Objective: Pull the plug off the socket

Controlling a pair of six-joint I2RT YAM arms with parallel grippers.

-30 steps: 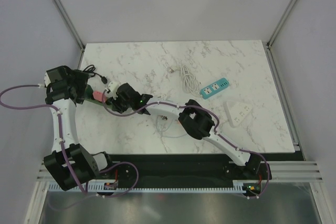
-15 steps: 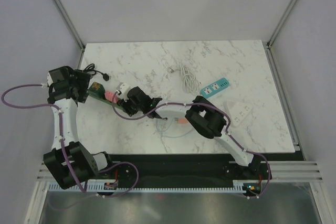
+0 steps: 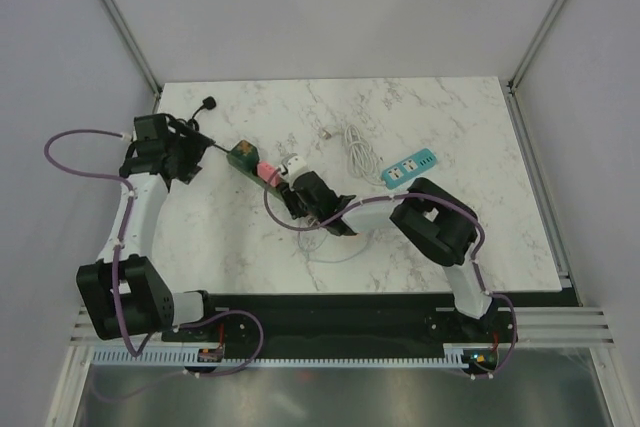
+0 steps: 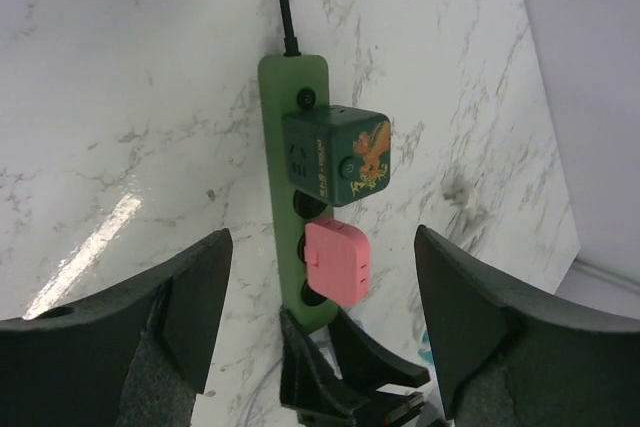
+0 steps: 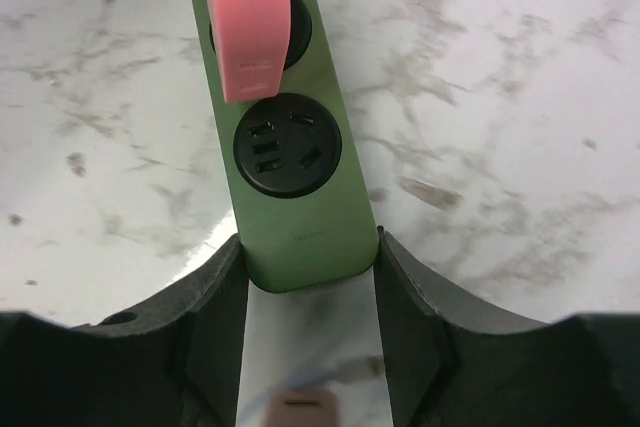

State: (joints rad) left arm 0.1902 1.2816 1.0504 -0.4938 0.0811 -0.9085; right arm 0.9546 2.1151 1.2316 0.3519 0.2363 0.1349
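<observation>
The strip point(image 3: 243, 155) lies left of the centre of the table point(image 3: 400, 107), with the pink plug point(image 4: 337, 262) seated in it. Its near end is clamped by the right gripper point(image 5: 310, 257). The left gripper point(image 4: 322, 242), open above, should be lowered squarely over the plug, closed firmly, then drawn straight off.

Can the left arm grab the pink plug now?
Probably yes: the left gripper is open and faces the pink plug, nothing covering it; the right gripper only clamps the end of the green strip.

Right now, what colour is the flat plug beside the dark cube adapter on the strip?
The plug is pink; the left wrist view shows it best.
</observation>
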